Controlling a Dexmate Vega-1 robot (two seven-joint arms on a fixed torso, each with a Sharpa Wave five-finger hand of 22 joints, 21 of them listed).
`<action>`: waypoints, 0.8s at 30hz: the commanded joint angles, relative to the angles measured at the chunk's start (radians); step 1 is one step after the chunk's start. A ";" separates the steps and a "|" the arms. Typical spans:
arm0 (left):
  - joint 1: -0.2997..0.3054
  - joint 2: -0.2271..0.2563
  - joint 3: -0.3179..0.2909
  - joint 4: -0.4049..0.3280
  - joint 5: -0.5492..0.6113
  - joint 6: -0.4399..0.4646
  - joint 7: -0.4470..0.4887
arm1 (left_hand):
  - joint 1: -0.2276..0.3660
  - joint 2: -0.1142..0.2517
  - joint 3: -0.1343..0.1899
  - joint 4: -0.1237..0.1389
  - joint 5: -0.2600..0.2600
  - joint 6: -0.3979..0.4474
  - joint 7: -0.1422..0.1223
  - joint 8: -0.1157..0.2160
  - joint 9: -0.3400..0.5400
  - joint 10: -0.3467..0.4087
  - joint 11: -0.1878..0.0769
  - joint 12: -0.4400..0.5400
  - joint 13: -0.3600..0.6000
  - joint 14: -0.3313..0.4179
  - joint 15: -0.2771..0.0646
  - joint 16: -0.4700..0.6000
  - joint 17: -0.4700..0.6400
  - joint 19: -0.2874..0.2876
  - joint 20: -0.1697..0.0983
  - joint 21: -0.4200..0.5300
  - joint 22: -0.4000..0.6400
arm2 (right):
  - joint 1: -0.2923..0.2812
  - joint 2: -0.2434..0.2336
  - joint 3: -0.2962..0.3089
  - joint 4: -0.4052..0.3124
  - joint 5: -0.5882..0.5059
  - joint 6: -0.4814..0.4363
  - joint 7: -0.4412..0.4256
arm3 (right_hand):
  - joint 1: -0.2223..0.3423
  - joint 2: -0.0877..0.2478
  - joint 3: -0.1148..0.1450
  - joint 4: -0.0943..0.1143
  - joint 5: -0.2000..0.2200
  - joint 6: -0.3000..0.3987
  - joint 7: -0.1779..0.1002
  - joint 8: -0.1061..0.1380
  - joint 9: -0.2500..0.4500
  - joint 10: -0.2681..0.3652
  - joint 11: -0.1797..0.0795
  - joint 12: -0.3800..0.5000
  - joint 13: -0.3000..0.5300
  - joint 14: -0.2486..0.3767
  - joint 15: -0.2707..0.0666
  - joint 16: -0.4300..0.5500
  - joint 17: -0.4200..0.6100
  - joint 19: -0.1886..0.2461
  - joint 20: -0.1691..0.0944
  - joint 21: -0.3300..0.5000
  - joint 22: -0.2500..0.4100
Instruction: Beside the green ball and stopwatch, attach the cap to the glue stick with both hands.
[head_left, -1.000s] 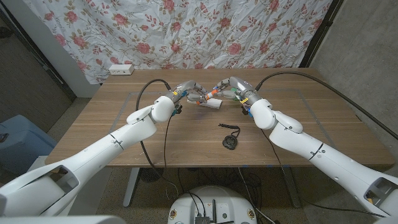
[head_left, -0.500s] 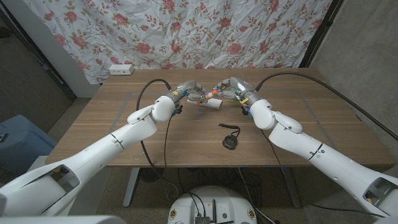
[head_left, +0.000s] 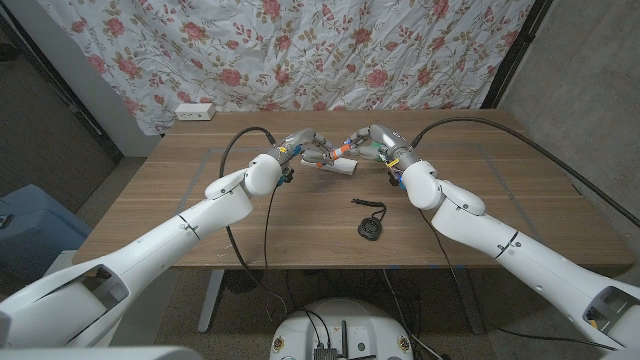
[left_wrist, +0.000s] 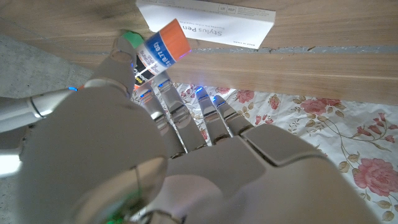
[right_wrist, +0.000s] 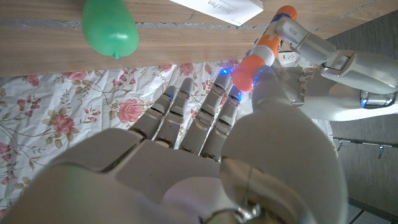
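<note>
Head cam high, fixed, looks down across whole table (head_left: 180, 215), both arms entering from bottom corners, curtain (head_left: 300, 50) behind. Left wrist cam sits close behind left hand (left_wrist: 186, 155), view inverted. Right wrist cam likewise behind right hand (right_wrist: 186, 155). All three share white box (head_left: 343, 168) (left_wrist: 208, 18) (right_wrist: 217, 7) and glue stick (head_left: 340, 151) (left_wrist: 163, 53) (right_wrist: 264, 46).

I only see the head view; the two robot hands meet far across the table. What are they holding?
Observer: The left wrist view shows the left robot hand pinching a glue stick with a blue-and-white label and an orange end.
Visitor: And the other one?
Observer: The right wrist view shows an orange cap at the right robot hand's fingertips.
Visitor: What's the white thing underneath?
Observer: A box printed "Stylus Pen".
</note>
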 joint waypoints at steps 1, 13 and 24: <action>0.004 0.001 -0.002 -0.005 -0.001 0.004 0.004 | -0.072 0.079 0.012 0.004 0.007 0.087 0.080 0.008 0.004 0.028 -0.018 0.004 0.010 -0.001 -0.108 -0.001 0.002 -0.004 -0.038 0.004 0.002 | -0.010 0.001 -0.002 -0.015 0.000 -0.014 -0.011 | 0.002 0.013 -0.005 0.000 0.007 0.013 0.000 -0.002 0.003 -0.003 0.003 0.000 0.004 -0.004 -0.139 0.006 0.005 0.000 -0.001 0.000 0.003; 0.005 0.004 -0.002 -0.007 0.001 0.003 0.003 | -0.072 0.080 0.013 0.004 0.007 0.087 0.080 0.008 0.004 0.028 -0.018 0.004 0.010 -0.001 -0.109 -0.001 0.002 -0.004 -0.038 0.005 0.002 | -0.006 0.006 -0.005 -0.017 -0.001 -0.012 -0.013 | 0.003 0.014 -0.007 -0.001 0.007 0.018 0.000 -0.003 0.003 -0.001 0.003 0.001 0.004 -0.004 -0.139 0.007 0.005 0.002 -0.002 0.001 0.003; 0.004 0.003 -0.001 -0.003 -0.002 0.005 -0.001 | -0.073 0.080 0.013 0.004 0.007 0.089 0.078 0.009 0.004 0.028 -0.018 0.004 0.010 -0.001 -0.109 -0.001 0.002 -0.004 -0.037 0.004 0.002 | 0.006 0.008 -0.011 -0.015 0.002 -0.019 0.003 | 0.002 0.014 -0.009 0.000 0.007 0.020 0.000 -0.004 0.004 0.001 0.003 0.001 0.004 -0.003 -0.139 0.008 0.005 0.003 -0.001 0.001 0.003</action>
